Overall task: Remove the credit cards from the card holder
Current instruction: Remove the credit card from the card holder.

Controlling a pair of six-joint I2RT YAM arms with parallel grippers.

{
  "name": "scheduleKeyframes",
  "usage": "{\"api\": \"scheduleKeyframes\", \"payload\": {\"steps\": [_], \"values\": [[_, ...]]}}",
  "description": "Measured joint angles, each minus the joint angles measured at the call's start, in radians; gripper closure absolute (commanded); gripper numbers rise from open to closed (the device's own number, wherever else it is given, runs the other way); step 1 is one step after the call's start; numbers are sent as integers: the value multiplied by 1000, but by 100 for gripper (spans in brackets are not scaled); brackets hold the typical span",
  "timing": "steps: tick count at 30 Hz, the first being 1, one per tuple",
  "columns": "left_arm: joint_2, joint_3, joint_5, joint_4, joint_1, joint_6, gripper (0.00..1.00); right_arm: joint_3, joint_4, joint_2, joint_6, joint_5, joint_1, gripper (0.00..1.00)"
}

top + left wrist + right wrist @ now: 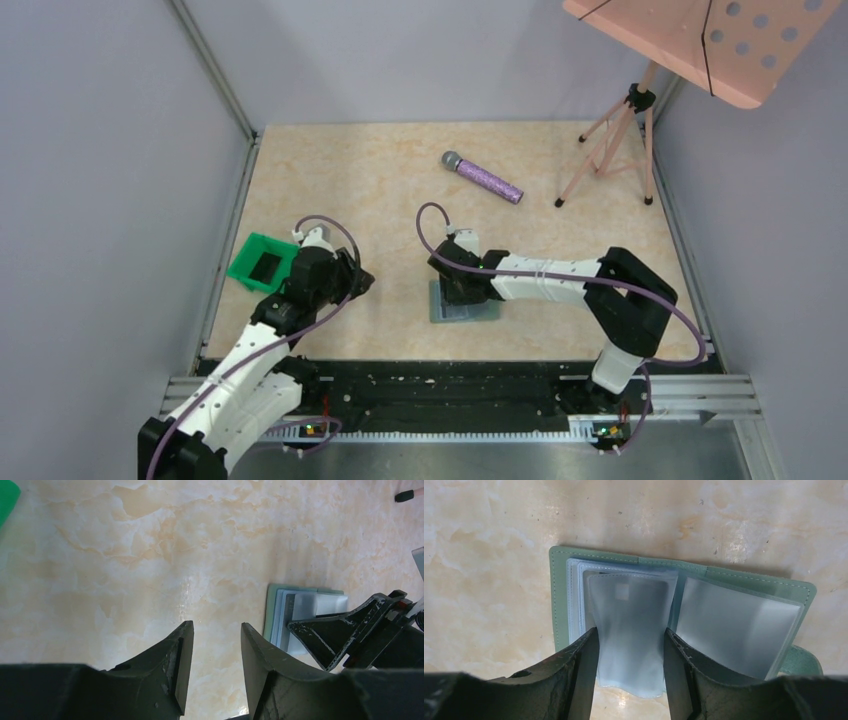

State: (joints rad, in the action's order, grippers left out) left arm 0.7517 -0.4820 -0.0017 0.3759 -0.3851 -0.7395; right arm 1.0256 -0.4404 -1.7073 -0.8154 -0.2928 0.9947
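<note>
Grey-green and stitched at the border, the card holder (754, 577) lies open and flat on the desk (484, 580), near its front centre and directly under the right arm. Frosted plastic sleeves fan out from its spine.

Right end effector (631, 631): the fingers bear on both long edges of one sleeve (629, 600), which bows inward between them and lifts clear of the stack. It is judged clamped on that sleeve. A pale square shows through the sleeve's top, but whether a credit card sits inside cannot be told.

Left end effector (215, 627): fingers apart and holding nothing, over bare desk between the holder and a green tray (240, 268). A dark rectangle (266, 266) lies in the tray. It is possibly a card, but this is not confirmed.

Handling assessment: the holder is light and likely to slide or lift with any pull, so it needs pinning at the cover. The sleeves are soft, slick and crease easily. A card should be thin, stiff and smooth. It is best taken at the exposed short edge by the sleeve's mouth and drawn straight out.
</note>
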Motion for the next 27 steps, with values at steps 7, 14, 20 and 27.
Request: {"api": "scheduleKeyframes", "payload": {"steps": [7, 14, 20, 27], "values": [[6, 0, 30, 0, 0, -6, 55, -5, 2, 8, 0, 8, 0, 60], [53, 0, 97, -34, -1, -11, 55, -40, 10, 41, 1, 8, 0, 67], [188, 1, 236, -118, -12, -13, 56, -131, 86, 115, 4, 52, -13, 66], [293, 1, 352, -236, -42, -39, 56, -237, 183, 211, 12, 103, -47, 68]]}}
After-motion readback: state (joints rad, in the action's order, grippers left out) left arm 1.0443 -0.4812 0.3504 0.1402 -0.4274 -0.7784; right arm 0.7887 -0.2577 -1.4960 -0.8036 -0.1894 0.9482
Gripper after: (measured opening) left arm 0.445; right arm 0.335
